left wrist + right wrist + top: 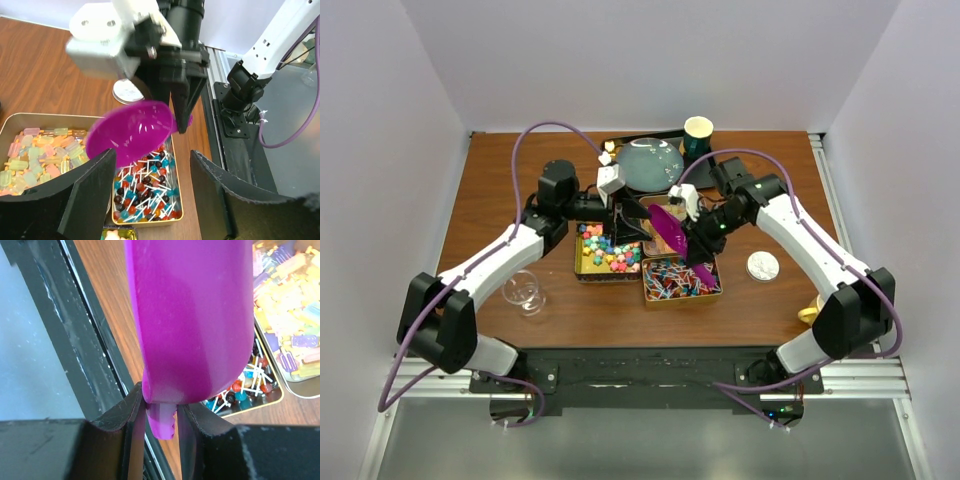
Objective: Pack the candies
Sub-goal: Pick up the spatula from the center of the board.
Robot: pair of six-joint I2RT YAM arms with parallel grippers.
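Note:
My right gripper (701,240) is shut on the handle of a purple scoop (669,229) and holds it tilted above the tins. In the right wrist view the scoop (195,315) fills the frame, its handle stub pinched between the fingers (125,425). In the left wrist view the scoop's bowl (131,132) looks empty. Below it, a gold tin holds red, blue and dark candies on white sticks (146,187) (680,281). Pale gummies (40,152) fill a second tin, multicoloured stars (605,253) a third. My left gripper (152,156) (624,214) is open and empty beside the scoop.
A clear glass cup (525,291) stands front left. A grey plate (650,163) and a green cup (698,136) sit at the back. A white round lid (763,265) lies right of the tins, and a yellow object (807,315) lies by the right arm.

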